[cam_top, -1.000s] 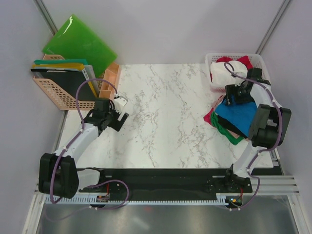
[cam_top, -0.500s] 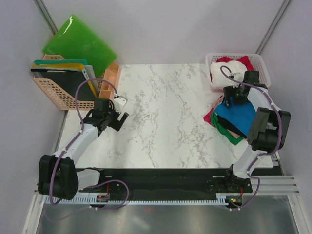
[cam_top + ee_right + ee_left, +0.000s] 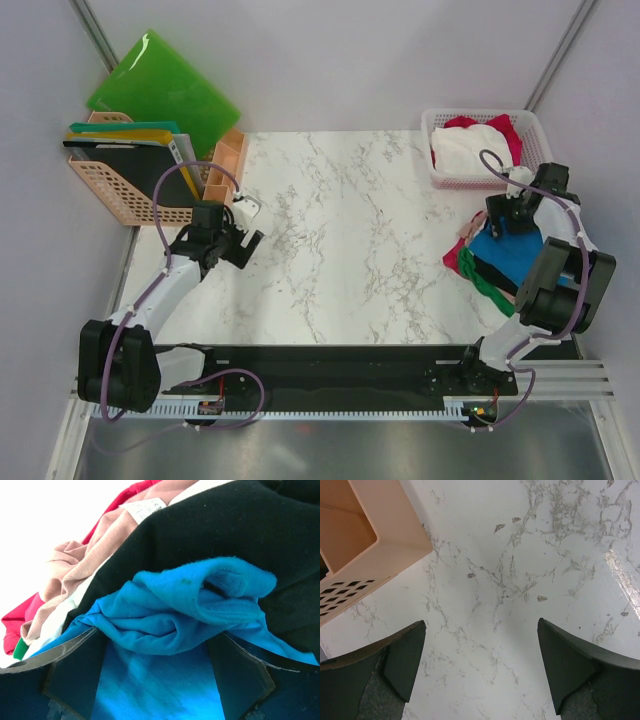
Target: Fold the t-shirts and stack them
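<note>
The left gripper [image 3: 480, 655] hangs fully spread over the marble table [image 3: 340, 230], holding nothing, likely parked clear. The right gripper [image 3: 157, 655] stands wide, straddling a bunched fold of the blue t-shirt [image 3: 190, 605] (no squeeze visible), probably to drag the whole heap [image 3: 495, 262] towards the table's right edge. That heap shows six colours: blue, black, white, pink, red, green. Beyond, one basket [image 3: 480, 113] holds two more, white and red.
</note>
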### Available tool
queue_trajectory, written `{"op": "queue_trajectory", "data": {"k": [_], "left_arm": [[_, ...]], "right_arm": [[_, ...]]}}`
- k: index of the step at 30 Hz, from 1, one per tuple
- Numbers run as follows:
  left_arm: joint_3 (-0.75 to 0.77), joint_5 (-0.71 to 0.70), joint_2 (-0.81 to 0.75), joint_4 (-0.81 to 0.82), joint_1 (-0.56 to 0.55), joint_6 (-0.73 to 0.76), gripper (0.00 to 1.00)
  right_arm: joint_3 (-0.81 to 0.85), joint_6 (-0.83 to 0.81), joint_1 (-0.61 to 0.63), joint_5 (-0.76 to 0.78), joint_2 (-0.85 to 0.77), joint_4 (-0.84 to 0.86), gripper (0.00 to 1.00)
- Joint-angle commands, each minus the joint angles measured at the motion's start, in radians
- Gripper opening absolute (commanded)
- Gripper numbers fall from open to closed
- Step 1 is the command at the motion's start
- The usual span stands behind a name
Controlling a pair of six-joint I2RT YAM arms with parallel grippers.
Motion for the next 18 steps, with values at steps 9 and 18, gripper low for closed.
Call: {"op": "queue_trajectory", "data": {"k": [9,18], "left_arm": [[0.004,0.035,-0.01,0.027,0.006,-0.03,1.0],[-0.019,0.023,-0.039,0.032,0.006,-0.023,1.0]], "right_arm": [[-0.024,-0.207,-0.127,0.095,-0.022,-0.316,0.86],[-0.23,-0.343,-0.093,0.1,-0.143,-0.315,0.82]]}}
